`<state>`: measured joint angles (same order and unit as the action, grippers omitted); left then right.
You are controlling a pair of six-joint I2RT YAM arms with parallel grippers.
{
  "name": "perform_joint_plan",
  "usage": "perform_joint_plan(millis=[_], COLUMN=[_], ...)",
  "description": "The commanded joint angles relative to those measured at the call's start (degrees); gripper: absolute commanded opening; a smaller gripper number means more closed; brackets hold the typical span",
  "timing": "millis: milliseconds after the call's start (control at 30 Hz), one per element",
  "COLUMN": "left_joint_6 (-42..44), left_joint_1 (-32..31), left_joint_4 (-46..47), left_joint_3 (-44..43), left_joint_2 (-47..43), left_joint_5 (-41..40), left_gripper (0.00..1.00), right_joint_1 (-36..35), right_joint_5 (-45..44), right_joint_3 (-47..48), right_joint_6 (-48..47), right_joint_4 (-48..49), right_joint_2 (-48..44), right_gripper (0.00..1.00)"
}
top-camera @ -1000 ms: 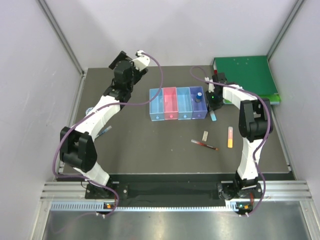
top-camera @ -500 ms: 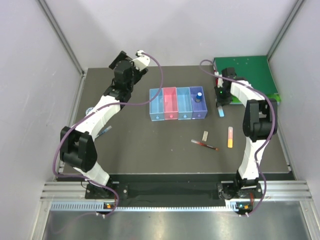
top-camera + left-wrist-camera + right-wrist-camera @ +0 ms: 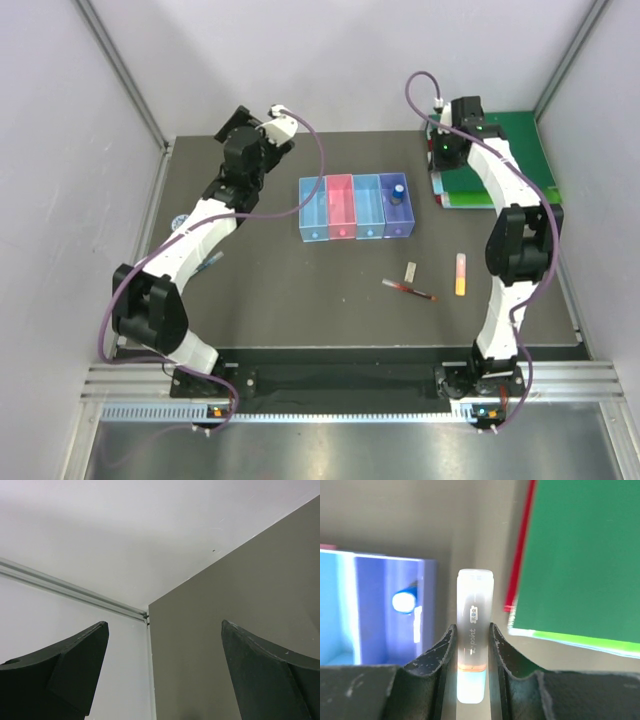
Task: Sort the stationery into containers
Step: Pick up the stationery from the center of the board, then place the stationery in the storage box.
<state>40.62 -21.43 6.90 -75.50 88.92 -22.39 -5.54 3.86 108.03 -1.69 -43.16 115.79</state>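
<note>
My right gripper (image 3: 471, 627) is shut on the blue-white marker (image 3: 474, 610) and holds it in the air. In the top view this gripper (image 3: 441, 160) is over the green binder's left edge, right of the trays. The four containers stand side by side: blue (image 3: 313, 208), pink (image 3: 341, 206), light blue (image 3: 368, 205) and purple (image 3: 397, 210). A blue-capped bottle (image 3: 398, 189) stands in the purple tray (image 3: 375, 615). On the table lie a red pen (image 3: 408, 290), a white eraser (image 3: 410, 271), a pink-yellow stick (image 3: 461, 274) and a blue pen (image 3: 208, 264). My left gripper (image 3: 164, 625) is open and empty near the back left corner (image 3: 240, 125).
The large green binder (image 3: 500, 150) lies at the back right, its red edge (image 3: 520, 545) just right of the marker. White walls and metal rails close the table on three sides. A dark-blue round item (image 3: 179, 222) peeks out beside the left arm.
My right arm has lifted the marker from beside the purple tray and carried it back and to the right, over the binder's left edge. The left arm has shifted only slightly.
</note>
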Motion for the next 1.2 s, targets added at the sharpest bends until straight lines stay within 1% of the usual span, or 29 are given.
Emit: perform_joint_plan(millis=[0,233,467,900,1167], left_joint_6=[-0.37,-0.28,0.34,1.04,0.95], left_joint_1=[-0.28,-0.37,-0.28,-0.37,-0.28], left_joint_4=[3.12,2.33,1.98,1.54,1.72], left_joint_3=[0.97,1.24,2.03,3.7,3.96], left_joint_2=[-3.5,-4.2,-5.16,-6.48,-6.31], left_joint_5=[-0.63,-0.72,-0.46,-0.37,-0.37], left_gripper=[0.99,0.99,0.99,0.99,0.99], right_joint_1=[-3.15,-8.34,-12.56,-15.37,-16.43], right_joint_5=[3.96,7.13,8.71,9.76,9.33], right_joint_3=[3.94,5.7,5.18,3.24,3.94], right_joint_6=[3.89,9.07,11.01,11.45,11.19], right_joint_4=[-0.7,1.67,2.46,3.34,3.52], right_joint_2=[-1.36,1.37,3.65,7.17,9.28], right_gripper=[0.0,0.0,0.0,0.0,0.0])
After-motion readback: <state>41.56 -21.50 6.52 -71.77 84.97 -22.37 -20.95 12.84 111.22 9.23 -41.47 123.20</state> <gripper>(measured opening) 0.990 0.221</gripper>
